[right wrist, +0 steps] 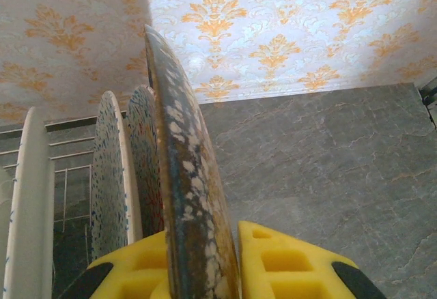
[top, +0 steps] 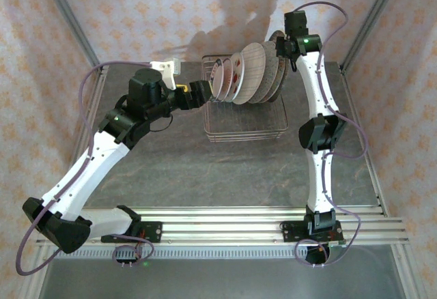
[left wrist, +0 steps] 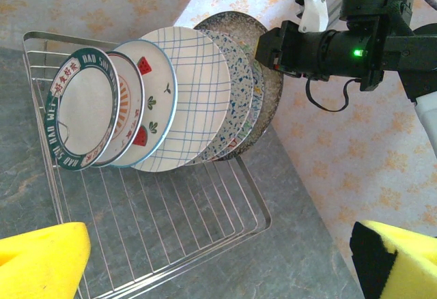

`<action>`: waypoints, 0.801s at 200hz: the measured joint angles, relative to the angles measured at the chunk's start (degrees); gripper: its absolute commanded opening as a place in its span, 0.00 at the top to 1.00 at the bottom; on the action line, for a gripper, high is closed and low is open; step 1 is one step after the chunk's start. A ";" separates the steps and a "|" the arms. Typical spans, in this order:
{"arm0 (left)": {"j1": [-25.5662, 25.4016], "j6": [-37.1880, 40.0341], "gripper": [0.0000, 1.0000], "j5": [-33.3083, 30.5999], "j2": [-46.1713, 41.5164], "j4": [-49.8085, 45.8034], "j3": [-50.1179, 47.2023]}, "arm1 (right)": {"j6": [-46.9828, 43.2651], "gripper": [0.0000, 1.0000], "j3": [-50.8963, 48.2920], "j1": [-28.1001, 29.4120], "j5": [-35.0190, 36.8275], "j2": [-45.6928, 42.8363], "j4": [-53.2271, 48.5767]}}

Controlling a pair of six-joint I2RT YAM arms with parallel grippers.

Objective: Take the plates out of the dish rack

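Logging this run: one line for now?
right gripper: shut on rearmost speckled plate | left gripper: open, facing dish rack | plates: all racked

My counter (top: 205, 169) is a grey, stone-patterned slab with patterned wallpaper around it at the back and sides. The dish rack (top: 242, 137), a silver wire basket of thin rods, sits directly on it toward the far edge, about midway across. From my left wrist, a strip of counter shows between the rack's rim and the papered wall. Along the near edge lies the ribbed metal rail (top: 225, 220) where my two arms are bolted.
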 measured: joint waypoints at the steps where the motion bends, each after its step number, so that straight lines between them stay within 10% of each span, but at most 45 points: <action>1: 0.00 0.00 0.02 0.00 0.00 0.00 0.00 | 0.00 1.00 0.00 0.00 0.02 0.00 0.02; 160: 0.00 -1.05 0.02 0.26 -0.31 1.27 -1.36 | -0.57 1.00 0.00 0.57 0.98 -0.02 0.02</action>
